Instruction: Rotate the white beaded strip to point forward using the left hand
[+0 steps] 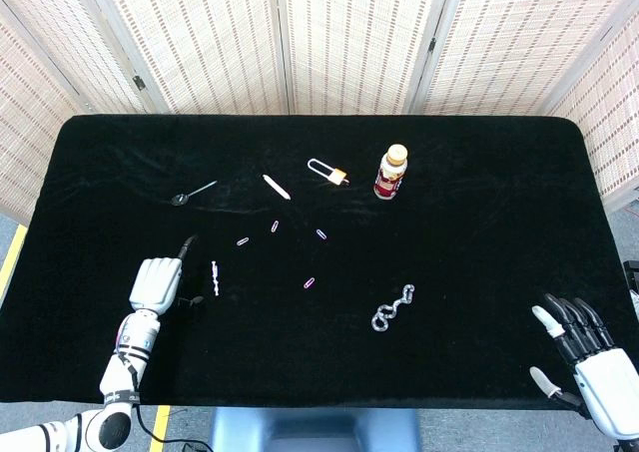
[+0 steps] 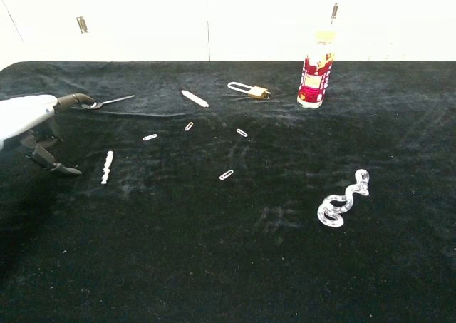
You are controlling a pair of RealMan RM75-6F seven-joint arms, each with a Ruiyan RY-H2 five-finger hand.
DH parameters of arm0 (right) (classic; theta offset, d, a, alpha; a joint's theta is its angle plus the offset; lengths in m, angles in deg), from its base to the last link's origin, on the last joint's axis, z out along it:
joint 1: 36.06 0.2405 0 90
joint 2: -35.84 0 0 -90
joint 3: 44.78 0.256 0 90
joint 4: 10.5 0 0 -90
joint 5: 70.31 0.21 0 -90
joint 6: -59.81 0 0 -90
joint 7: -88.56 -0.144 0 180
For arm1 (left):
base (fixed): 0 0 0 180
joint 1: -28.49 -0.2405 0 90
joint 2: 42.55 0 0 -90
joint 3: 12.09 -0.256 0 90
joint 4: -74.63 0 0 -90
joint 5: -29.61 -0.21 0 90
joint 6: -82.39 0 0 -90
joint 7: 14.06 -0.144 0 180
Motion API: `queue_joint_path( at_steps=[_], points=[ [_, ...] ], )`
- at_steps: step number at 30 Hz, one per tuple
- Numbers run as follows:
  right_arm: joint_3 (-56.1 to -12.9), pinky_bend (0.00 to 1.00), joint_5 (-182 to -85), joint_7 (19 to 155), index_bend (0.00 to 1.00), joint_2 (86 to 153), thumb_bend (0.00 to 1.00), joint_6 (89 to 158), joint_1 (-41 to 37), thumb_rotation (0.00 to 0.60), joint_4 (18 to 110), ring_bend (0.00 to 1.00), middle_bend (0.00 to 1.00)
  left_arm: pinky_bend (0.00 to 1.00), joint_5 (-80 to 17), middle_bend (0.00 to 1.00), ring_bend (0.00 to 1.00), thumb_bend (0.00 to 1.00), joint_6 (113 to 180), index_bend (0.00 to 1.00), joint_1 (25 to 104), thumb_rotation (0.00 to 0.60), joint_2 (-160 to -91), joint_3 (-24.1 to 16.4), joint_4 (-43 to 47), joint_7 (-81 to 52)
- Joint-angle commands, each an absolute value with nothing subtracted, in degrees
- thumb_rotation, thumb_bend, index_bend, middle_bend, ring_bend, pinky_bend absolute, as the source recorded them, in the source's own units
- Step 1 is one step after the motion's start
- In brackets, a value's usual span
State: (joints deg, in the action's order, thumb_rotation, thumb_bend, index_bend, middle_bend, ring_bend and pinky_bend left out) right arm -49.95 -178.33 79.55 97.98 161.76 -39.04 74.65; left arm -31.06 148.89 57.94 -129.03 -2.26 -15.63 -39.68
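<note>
"So where's the strip (image 1: 215, 279)?"
"Flat on the table (image 1: 449, 203), lying near-to-far, just right of my left hand (image 1: 157, 284). Both my hands hold nothing, fingers apart; right hand (image 1: 589, 357) sits at the near right."

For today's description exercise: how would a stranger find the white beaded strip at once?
Start at the black table's near-left area, beside the left hand. The white beaded strip lies just right of it, no longer held, pointing away from the robot. Unlike the paper clips nearby, it is straight, white and knobbly.

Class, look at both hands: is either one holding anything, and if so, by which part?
Nothing is held. The white beaded strip lies on the table beside the open left hand; the right hand is open too.
</note>
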Motion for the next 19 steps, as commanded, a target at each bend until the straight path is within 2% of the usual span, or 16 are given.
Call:
queue_joint_path(
  at_steps=[1, 3, 5, 10, 12, 13, 14, 15, 16, 19],
  points=[
    [-50.0, 0.0, -178.42, 79.68, 0.0, 98.02, 0.29, 161.77, -39.05, 0.6, 74.62, 0.0, 0.0, 1.0, -33.31, 0.95, 1.0, 0.13, 151.58, 0.0, 56.36, 0.6, -125.97, -3.76, -19.87, -40.7],
    [-50.06, 0.0, -178.6, 79.87, 0.0, 98.09, 0.29, 161.89, -39.09, 0.6, 74.57, 0.0, 0.0, 1.0, -35.41, 0.9, 0.99, 0.13, 153.17, 0.0, 55.1, 0.6, -123.76, -5.12, -22.62, -40.57],
    [-50.14, 0.0, -178.82, 80.14, 0.0, 98.15, 0.29, 162.11, -39.2, 0.6, 74.51, 0.0, 0.0, 0.97, -38.98, 0.81, 0.91, 0.13, 154.73, 0.0, 53.14, 0.6, -120.4, -7.85, -25.85, -39.62],
    [-50.07, 0.0, -178.59, 80.68, 0.0, 98.35, 0.29, 162.14, -39.34, 0.6, 74.56, 0.0, 0.0, 0.52, -48.53, 0.31, 0.37, 0.13, 160.34, 0.05, 46.19, 0.6, -112.27, -17.05, -29.32, -37.6],
    [-49.96, 0.0, -178.25, 81.08, 0.0, 98.41, 0.29, 161.69, -39.23, 0.6, 74.75, 0.0, 0.0, 0.22, -54.29, 0.1, 0.12, 0.13, 166.56, 0.06, 41.57, 0.6, -111.71, -20.74, -27.11, -36.72],
    [-49.87, 0.0, -178.0, 81.43, 0.0, 98.48, 0.29, 161.39, -39.16, 0.6, 74.93, 0.0, 0.0, 0.12, -57.56, 0.05, 0.05, 0.13, 170.86, 0.05, 38.61, 0.6, -112.32, -22.42, -24.68, -35.78],
    [-49.8, 0.0, -177.77, 81.73, 0.0, 98.53, 0.29, 161.15, -39.14, 0.6, 75.1, 0.0, 0.0, 0.04, -59.61, 0.01, 0.01, 0.13, 174.07, 0.04, 36.4, 0.6, -113.03, -23.38, -22.61, -34.91],
    [-49.76, 0.0, -177.55, 82.04, 0.0, 98.56, 0.29, 160.96, -39.15, 0.6, 75.3, 0.0, 0.0, 0.0, -61.29, 0.0, 0.0, 0.13, 177.13, 0.03, 34.3, 0.6, -113.87, -24.07, -20.39, -34.03],
    [-49.63, 0.0, -177.22, 82.43, 0.0, 98.62, 0.29, 160.89, -39.23, 0.6, 75.56, 0.0, 0.0, 0.0, -62.7, 0.0, 0.0, 0.13, 180.59, 0.02, 31.79, 0.6, -114.93, -24.59, -17.78, -33.12],
    [-49.29, 0.0, -176.7, 83.55, 0.0, 98.89, 0.29, 160.81, -39.35, 0.6, 76.15, 0.0, 0.0, 0.0, -66.26, 0.0, 0.0, 0.13, 184.63, 0.0, 28.91, 0.6, -114.76, -25.63, -16.5, -34.46]
  ],
)
